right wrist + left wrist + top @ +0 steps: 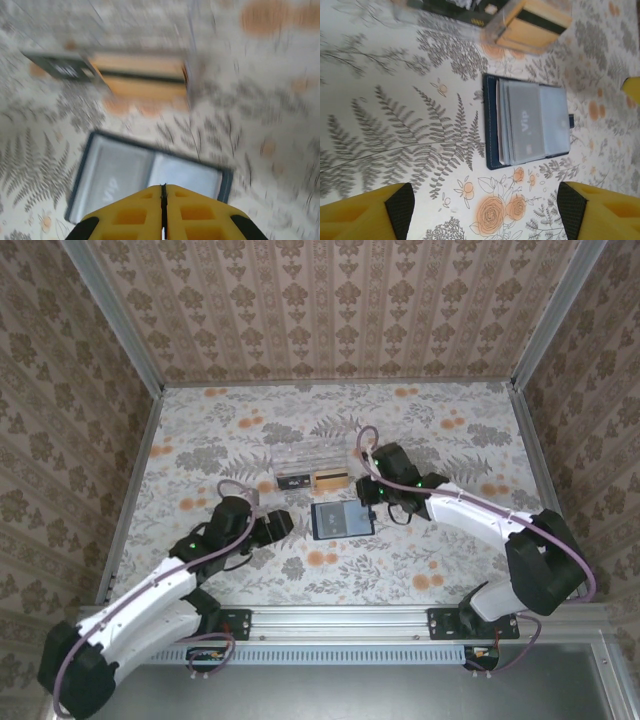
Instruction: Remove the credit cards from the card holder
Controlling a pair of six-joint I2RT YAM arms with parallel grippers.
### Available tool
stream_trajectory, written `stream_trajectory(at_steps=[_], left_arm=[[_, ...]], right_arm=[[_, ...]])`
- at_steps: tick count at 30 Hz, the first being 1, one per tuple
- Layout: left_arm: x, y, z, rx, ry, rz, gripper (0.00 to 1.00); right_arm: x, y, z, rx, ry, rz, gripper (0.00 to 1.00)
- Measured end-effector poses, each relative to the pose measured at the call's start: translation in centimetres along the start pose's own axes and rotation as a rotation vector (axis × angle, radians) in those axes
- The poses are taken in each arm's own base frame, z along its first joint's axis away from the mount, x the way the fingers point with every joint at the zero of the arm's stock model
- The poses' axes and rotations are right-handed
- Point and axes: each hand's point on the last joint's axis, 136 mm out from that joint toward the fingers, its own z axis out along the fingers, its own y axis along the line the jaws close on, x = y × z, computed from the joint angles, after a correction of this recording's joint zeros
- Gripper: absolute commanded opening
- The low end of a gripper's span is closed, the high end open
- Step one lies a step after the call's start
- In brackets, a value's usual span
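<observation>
Fingers [130, 217] of the right gripper [164, 212] are pressed tight together, carrying nothing, and hang close over the open card holder [150, 172]. Those of the left gripper [485, 210] stand wide apart and empty, just left of the holder and clear of it. The holder lies flat near the middle of the table [450, 560], a grey "Vip" card [525, 122] tucked inside with further card edges beside it. Just beyond, toward the far edge, a clear plastic box [300, 455] contains an orange-tan card [332, 478] and a dark card [293, 480].
</observation>
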Motion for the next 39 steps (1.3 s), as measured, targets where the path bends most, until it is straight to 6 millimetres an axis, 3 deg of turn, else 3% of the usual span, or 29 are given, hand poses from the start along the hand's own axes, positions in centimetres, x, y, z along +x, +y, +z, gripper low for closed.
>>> stream_trajectory(at_steps=[4,12,24,39], left_arm=[[1.4,-0.4,2.5,-0.015,0.067,0.022,0.75],[1.8,-2.8,5.7,0.004,0.109,0.045,0.70],[2.5,-4.1,9.5,0.025,0.150,0.050,0.62],[3.0,-4.5,11.1,0.039,0.166,0.047,0.58]], right_arm=[[3.6,-1.7,0.8,0.039,0.077,0.076,0.14],[5.7,-3.2,1.4,0.067,0.106,0.137,0.17],[6.5,-2.9,3.3,0.025,0.119,0.177,0.18],[6.7,-2.5,3.7,-0.001,0.124,0.190,0.18]])
